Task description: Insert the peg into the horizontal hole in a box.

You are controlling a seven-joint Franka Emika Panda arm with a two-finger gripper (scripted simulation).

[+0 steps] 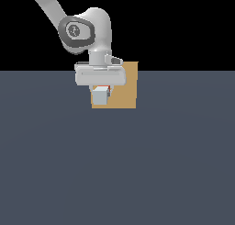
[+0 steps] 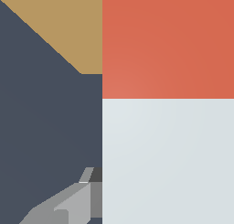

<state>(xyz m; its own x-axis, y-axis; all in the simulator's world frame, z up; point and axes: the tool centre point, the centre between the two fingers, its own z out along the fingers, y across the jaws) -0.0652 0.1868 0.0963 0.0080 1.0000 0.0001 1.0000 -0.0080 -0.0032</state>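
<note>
Filling most of your wrist view, the peg [image 2: 168, 104] is sitting right under the lens, its red part adjoining its pale grey-white part along a straight seam. One grey finger [image 2: 73, 202] is showing beside the white part, pressed against the peg's edge. A tan wedge of the box [image 2: 64, 22] is appearing past the red part, with the dark blue-grey floor [image 2: 41, 127] lying alongside.

From the exterior view you are looking at the arm [image 1: 85, 29] reaching down in front of the box [image 1: 126, 88], which is standing on the floor [image 1: 117, 164]. Your gripper [image 1: 101, 94] is clenched around the peg [image 1: 99, 96], whose pale end is pointing toward this camera while a sliver of red is peeking out just above it, under the hand. Peg and gripper are covering the part of the box face toward the exterior view's left; you cannot see the hole, so you cannot tell whether the peg's far end is entering it.
</note>
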